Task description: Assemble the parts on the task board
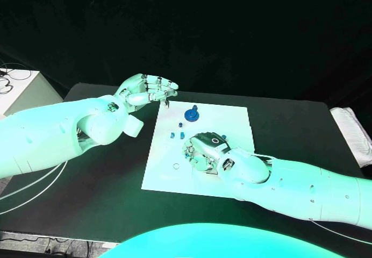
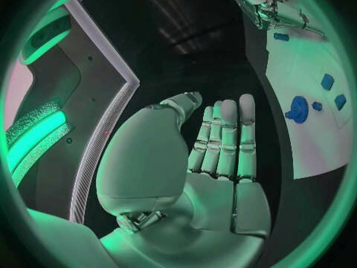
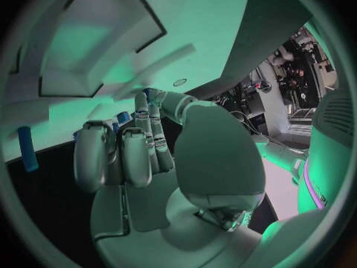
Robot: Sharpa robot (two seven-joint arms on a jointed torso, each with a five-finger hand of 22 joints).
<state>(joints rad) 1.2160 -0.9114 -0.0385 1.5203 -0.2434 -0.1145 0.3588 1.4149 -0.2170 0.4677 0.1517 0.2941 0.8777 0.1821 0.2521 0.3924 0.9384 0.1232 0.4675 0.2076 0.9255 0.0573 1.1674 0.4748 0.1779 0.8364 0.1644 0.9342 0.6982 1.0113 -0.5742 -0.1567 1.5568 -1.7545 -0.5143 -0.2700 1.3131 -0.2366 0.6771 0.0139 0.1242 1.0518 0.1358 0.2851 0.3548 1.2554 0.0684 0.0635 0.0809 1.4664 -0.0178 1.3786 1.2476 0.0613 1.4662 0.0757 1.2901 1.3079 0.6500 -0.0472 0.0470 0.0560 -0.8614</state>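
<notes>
The white task board (image 1: 224,115) lies in the middle of the table. A round blue part (image 1: 191,114) stands near its far side, with small blue pieces (image 1: 180,124) just in front of it. My right hand (image 1: 205,150) is low over the board's middle with its fingers curled down. In the right wrist view its thumb and a fingertip (image 3: 143,101) pinch a small blue part (image 3: 149,92). A blue peg (image 3: 27,149) lies apart on the board. My left hand (image 1: 147,90) hovers at the board's far left corner, its fingers (image 2: 226,137) together, partly curled and holding nothing.
The left wrist view shows the board's edge (image 2: 312,155), the round blue part (image 2: 298,109), small blue pieces (image 2: 327,81) and my right hand (image 2: 275,9) beyond. A white box (image 1: 23,91) stands off the table's far left, and a white cloth (image 1: 349,129) lies at its right edge.
</notes>
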